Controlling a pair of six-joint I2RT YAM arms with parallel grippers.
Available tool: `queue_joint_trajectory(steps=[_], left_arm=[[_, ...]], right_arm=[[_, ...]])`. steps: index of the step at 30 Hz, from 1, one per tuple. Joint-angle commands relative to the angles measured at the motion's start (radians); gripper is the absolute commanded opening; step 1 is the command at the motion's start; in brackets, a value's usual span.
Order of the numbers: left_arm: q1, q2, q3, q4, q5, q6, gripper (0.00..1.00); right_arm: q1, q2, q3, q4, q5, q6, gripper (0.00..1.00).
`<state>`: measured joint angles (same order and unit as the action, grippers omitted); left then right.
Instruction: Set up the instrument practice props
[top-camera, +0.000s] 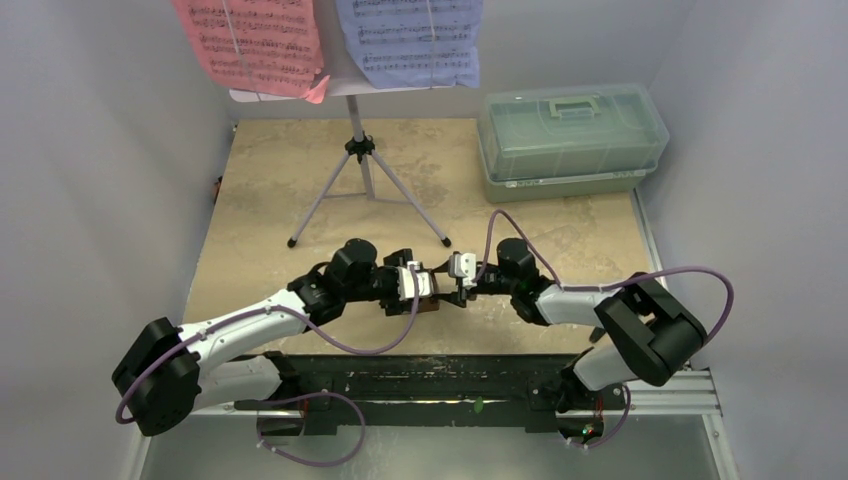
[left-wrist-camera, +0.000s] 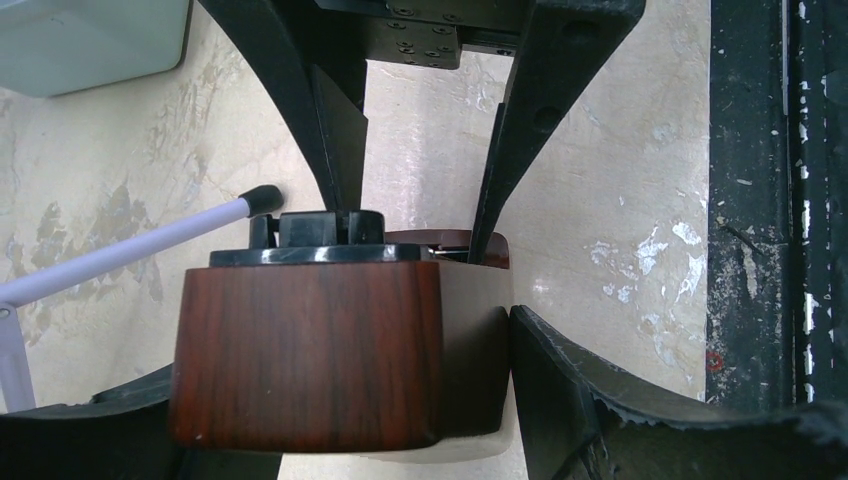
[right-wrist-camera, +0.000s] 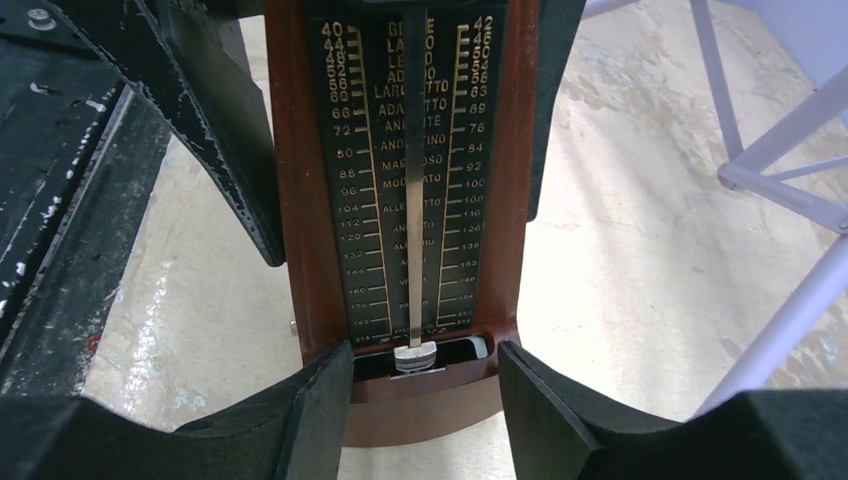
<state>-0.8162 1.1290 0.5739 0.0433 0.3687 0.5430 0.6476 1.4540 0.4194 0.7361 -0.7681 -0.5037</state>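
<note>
Fingers (left-wrist-camera: 600, 400) of my left gripper (left-wrist-camera: 345, 345) were clamped, fairly wide apart, on the two sides of the metronome (right-wrist-camera: 400, 200). Their black pads lay flat against glossy red-brown wood with dark streaked grain and rounded corners. Opposite them, my right gripper (right-wrist-camera: 425, 350) held its fingers (right-wrist-camera: 300, 420) parted on either side of the metronome's other end, by the foot of the pendulum; whether they pressed on the wood I could not tell. The face was black, with gold tempo numbers and a thin silver rod down the middle. I held it at the near middle of the mottled beige table (top-camera: 280, 180), just in front of the thin pale legs of the music stand (top-camera: 357, 125). The stand's desk carried the pink sheet (top-camera: 255, 45) and the blue sheet (top-camera: 410, 40) side by side. At the far right stood a translucent green lidded box (top-camera: 570, 135).
</note>
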Motion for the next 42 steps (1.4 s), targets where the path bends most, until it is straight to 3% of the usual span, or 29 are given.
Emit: queue_joint_trajectory(steps=[1,3,8,18,33,42], left_arm=[[-0.028,0.011,-0.021,0.012,0.025,0.022,0.24],[-0.028,0.016,-0.014,0.001,0.03,0.025,0.24],[-0.028,0.018,-0.014,0.003,0.031,0.024,0.24],[-0.029,0.022,-0.017,0.003,0.023,0.027,0.23],[-0.031,0.037,-0.007,-0.007,0.034,0.03,0.21],[-0.031,0.041,-0.006,-0.004,0.034,0.03,0.21]], right_arm=[[0.014,-0.045,-0.037,0.068,0.042,0.04,0.59],[0.014,-0.048,-0.039,0.066,0.043,0.041,0.57],[-0.004,-0.071,-0.04,0.048,0.028,0.037,0.4],[-0.006,-0.149,-0.044,-0.06,0.072,0.026,0.39],[0.007,-0.021,0.028,-0.08,0.042,-0.039,0.33],[0.018,-0.012,0.053,-0.103,0.055,-0.073,0.18]])
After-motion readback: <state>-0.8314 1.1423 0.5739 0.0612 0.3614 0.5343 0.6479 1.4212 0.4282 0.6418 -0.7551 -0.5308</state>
